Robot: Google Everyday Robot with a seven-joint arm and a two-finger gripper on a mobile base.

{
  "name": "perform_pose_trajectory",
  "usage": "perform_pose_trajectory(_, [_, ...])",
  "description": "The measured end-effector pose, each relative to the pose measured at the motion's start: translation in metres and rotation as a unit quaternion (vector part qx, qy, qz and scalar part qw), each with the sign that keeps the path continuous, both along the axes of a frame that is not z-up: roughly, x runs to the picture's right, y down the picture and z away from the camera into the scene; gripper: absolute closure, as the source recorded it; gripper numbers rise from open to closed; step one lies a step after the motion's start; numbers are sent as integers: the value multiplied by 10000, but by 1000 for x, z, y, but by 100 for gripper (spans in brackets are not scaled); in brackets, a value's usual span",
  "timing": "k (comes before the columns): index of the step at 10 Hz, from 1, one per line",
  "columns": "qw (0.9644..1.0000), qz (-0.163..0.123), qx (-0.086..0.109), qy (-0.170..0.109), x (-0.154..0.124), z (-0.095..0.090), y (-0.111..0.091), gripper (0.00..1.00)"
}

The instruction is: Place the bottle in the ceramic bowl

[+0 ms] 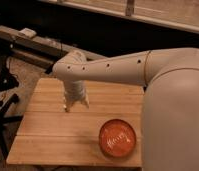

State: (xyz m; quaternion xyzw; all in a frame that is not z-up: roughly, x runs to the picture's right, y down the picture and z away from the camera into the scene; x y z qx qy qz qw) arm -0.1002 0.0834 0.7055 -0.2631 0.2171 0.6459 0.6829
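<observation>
Seemingly splayed hand over table, bowl apart

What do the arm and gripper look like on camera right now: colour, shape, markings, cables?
The arm is smooth, rounded and off-white, widening into a bulky pale shell at the right. Small dark dots run along its side; no loose cables show. The gripper, above the wooden table left of the ceramic bowl, is equally pale, with two short fingers.

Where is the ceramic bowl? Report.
Camera view: the ceramic bowl sits on the wooden table, lower right in the picture, down-right of the open hand over mid-table.
</observation>
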Motion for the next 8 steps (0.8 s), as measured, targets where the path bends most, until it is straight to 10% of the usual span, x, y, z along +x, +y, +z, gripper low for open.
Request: perform_pose_trajectory(8, [9983, -152, 328, -447, -23, 32, -59, 35])
